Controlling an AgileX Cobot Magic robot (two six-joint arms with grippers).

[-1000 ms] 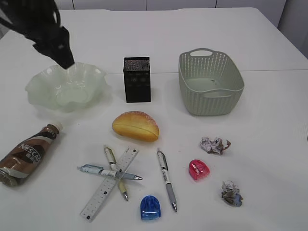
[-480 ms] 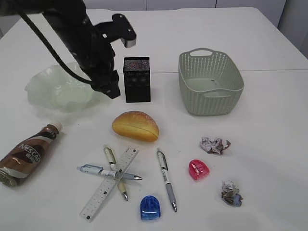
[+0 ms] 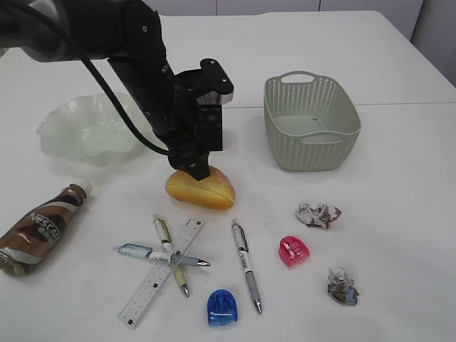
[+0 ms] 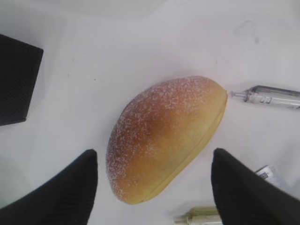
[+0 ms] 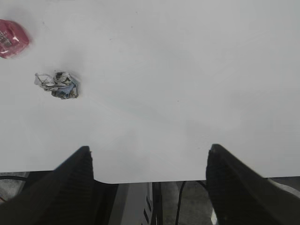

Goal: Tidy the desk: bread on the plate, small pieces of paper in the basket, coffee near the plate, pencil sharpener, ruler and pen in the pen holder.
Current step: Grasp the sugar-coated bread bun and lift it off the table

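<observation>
The golden bread (image 3: 206, 191) lies on the white desk (image 3: 399, 185) in front of the black mesh pen holder (image 3: 216, 134). My left gripper (image 3: 192, 169) hangs just over the bread (image 4: 164, 136), open, a finger on each side with a gap to the bun. The wavy green plate (image 3: 71, 128) stands empty at the left, and the coffee (image 3: 39, 228) lies on its side below it. Ruler (image 3: 160, 274), pens (image 3: 246, 265) and a blue pencil sharpener (image 3: 222, 306) lie at the front. My right gripper (image 5: 149, 150) is open over the desk's edge.
The sage basket (image 3: 311, 125) stands empty at the back right. Two crumpled papers (image 3: 318, 214) (image 3: 343, 286) and a pink sharpener (image 3: 293, 251) lie at the right front. In the right wrist view one paper (image 5: 58, 85) and the pink sharpener (image 5: 11, 38) show.
The left arm has swung from above the plate, past the pen holder, down over the bread, and its jaws have widened. Nothing on the desk has moved.
</observation>
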